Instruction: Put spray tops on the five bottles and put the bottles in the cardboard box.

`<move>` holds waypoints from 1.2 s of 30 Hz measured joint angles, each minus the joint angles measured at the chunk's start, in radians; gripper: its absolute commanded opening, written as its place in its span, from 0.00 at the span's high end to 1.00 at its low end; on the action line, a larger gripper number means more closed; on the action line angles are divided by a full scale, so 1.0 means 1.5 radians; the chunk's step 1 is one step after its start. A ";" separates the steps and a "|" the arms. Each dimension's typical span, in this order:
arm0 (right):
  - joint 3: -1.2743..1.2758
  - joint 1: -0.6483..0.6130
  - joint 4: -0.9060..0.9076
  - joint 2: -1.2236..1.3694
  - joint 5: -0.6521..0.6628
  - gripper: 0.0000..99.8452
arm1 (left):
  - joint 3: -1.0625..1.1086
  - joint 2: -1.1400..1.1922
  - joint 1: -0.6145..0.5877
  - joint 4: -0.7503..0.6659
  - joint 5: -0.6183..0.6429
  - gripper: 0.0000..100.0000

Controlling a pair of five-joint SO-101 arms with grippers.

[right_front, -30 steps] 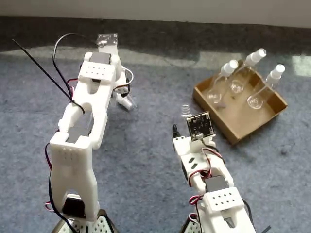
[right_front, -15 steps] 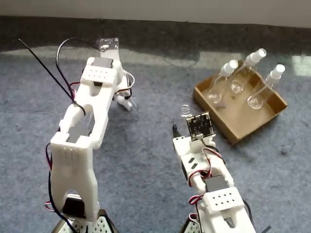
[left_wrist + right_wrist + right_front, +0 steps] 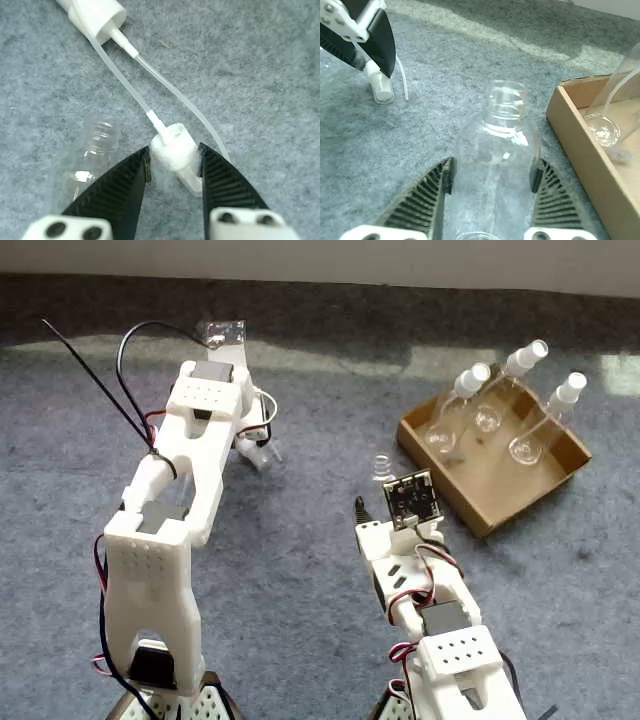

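High view: the left arm (image 3: 190,460) lies toward 11 o'clock on the grey carpet (image 3: 300,580). The cardboard box (image 3: 445,485) is at 2 o'clock and has three capped bottles (image 3: 455,405) inside. The right arm (image 3: 420,590) holds an uncapped bottle (image 3: 380,468) upright near the centre.

Left wrist view: the left pincer (image 3: 174,150) is part open around a spray top (image 3: 176,159). Its tube runs close by a second spray top (image 3: 95,15), and a lying bottle (image 3: 82,155) rests just beside. I think lifting may drag the second top along.

Right wrist view: the right pincer (image 3: 492,170) grips the uncapped bottle. The thin tube could miss the narrow neck and bend, or tilt the bottle.
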 measured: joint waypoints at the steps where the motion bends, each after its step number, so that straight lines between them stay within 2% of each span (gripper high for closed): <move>1: 0.000 0.000 0.000 0.000 0.000 0.88 | 0.000 0.000 0.000 0.000 0.000 0.89; 4: 0.000 0.000 0.000 0.000 0.000 0.88 | 0.000 0.000 0.000 0.000 0.000 0.88; 10: 0.000 0.000 0.000 0.000 0.000 0.88 | 0.024 0.000 0.000 -0.001 0.000 0.77; 27: 0.000 0.000 0.000 0.000 0.000 0.88 | 0.037 0.000 0.000 -0.001 0.000 0.77; 36: 0.000 0.000 0.000 0.000 0.000 0.88 | 0.064 0.000 0.000 -0.012 0.000 1.00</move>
